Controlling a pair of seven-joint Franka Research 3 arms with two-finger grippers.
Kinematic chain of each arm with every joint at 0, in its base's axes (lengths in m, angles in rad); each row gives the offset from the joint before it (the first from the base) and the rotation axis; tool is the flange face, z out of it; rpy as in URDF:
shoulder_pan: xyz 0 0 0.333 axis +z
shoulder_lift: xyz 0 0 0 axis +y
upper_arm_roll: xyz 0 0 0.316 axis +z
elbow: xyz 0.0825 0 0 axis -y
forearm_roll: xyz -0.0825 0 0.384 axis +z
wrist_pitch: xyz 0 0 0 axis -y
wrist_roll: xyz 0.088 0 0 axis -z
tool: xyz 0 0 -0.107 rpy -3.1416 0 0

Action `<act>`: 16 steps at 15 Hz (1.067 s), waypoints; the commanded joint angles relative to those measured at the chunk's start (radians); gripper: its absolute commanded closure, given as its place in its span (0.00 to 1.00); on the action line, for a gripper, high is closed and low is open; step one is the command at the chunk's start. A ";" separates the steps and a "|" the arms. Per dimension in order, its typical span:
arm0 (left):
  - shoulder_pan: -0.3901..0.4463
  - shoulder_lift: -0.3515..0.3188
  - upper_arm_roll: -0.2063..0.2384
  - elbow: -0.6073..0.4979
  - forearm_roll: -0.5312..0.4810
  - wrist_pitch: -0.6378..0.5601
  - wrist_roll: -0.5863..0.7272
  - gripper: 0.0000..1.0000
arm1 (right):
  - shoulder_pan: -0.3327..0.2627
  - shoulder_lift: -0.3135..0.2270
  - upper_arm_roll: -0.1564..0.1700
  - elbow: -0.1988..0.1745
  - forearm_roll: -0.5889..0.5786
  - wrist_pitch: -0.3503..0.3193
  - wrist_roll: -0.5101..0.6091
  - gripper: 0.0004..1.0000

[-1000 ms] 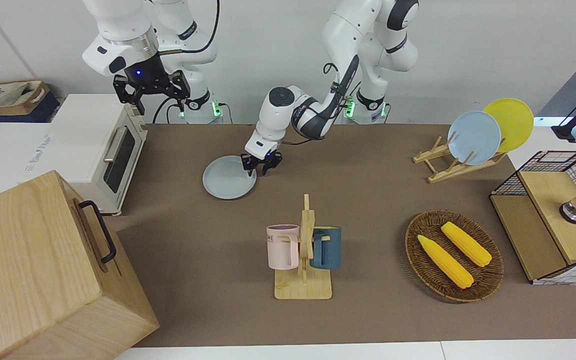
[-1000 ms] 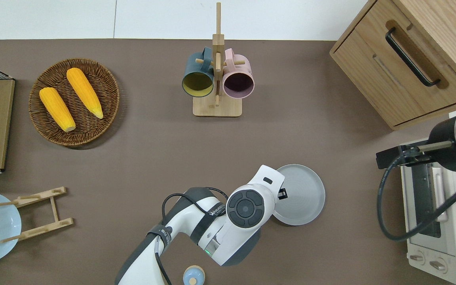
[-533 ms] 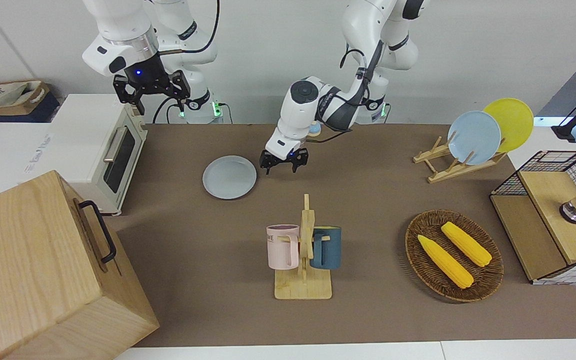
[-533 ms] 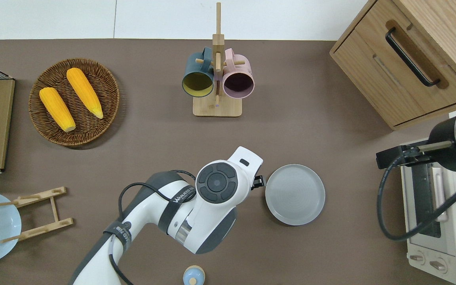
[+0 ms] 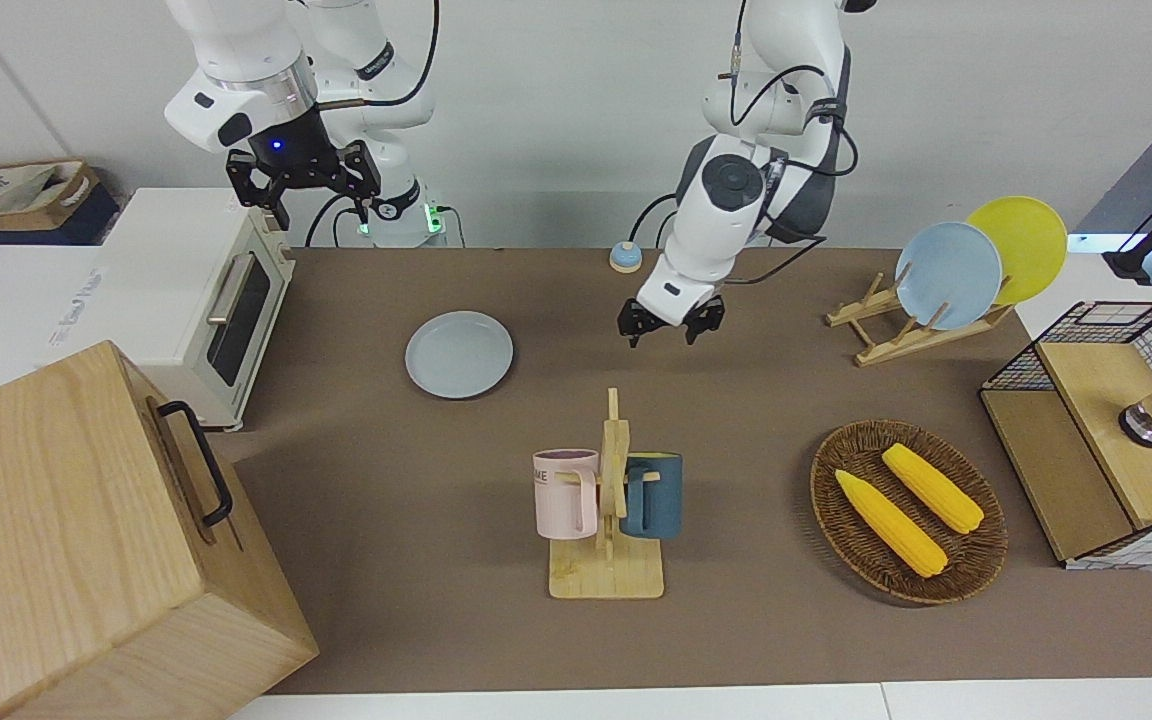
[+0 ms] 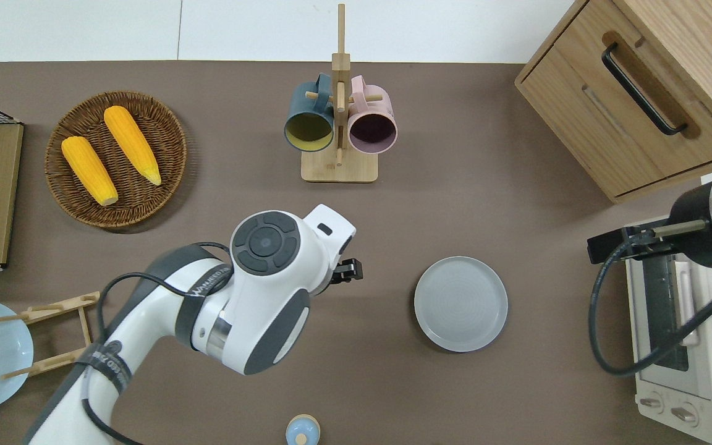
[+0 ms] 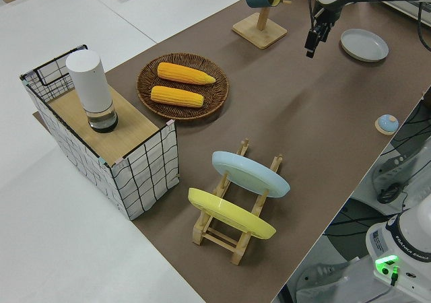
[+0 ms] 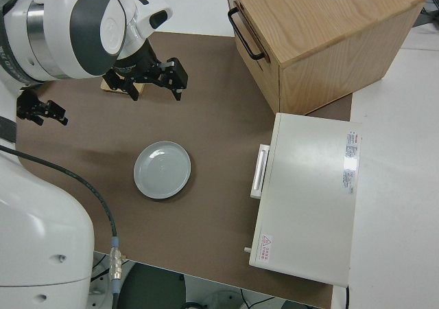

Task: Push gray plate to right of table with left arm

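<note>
Since a second ago my left gripper (image 5: pixel 671 329) has lifted off the gray plate (image 5: pixel 459 354) and swung toward the left arm's end of the table (image 5: pixel 756 620); the plate has not shifted in that time. From the overhead view I place the gripper (image 6: pixel 348 272) over bare tabletop between the plate (image 6: pixel 460 303) and the plate rack (image 6: pixel 53 334), well apart from the plate. Its fingers are spread and hold nothing. The plate lies flat, nearer to the robots than the mug stand (image 6: pixel 339 167) and toward the right arm's end, near the toaster oven (image 5: pixel 198 300) but not touching it. Right arm is parked; its gripper (image 5: pixel 304 182) also shows spread, empty fingers.
</note>
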 commanded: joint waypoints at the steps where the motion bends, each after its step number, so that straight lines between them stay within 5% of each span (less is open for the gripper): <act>1: 0.085 -0.085 -0.008 -0.010 0.038 -0.069 0.069 0.01 | -0.011 -0.008 0.006 -0.001 0.008 -0.012 -0.003 0.02; 4: 0.122 -0.100 -0.005 0.016 0.154 -0.131 0.089 0.01 | -0.011 -0.008 0.006 0.001 0.008 -0.012 -0.003 0.02; 13: 0.277 -0.149 -0.003 0.071 0.136 -0.193 0.317 0.01 | -0.011 -0.008 0.006 -0.001 0.008 -0.012 -0.003 0.02; 16: 0.338 -0.154 0.000 0.160 0.048 -0.277 0.368 0.01 | -0.011 -0.008 0.006 0.001 0.008 -0.012 -0.003 0.02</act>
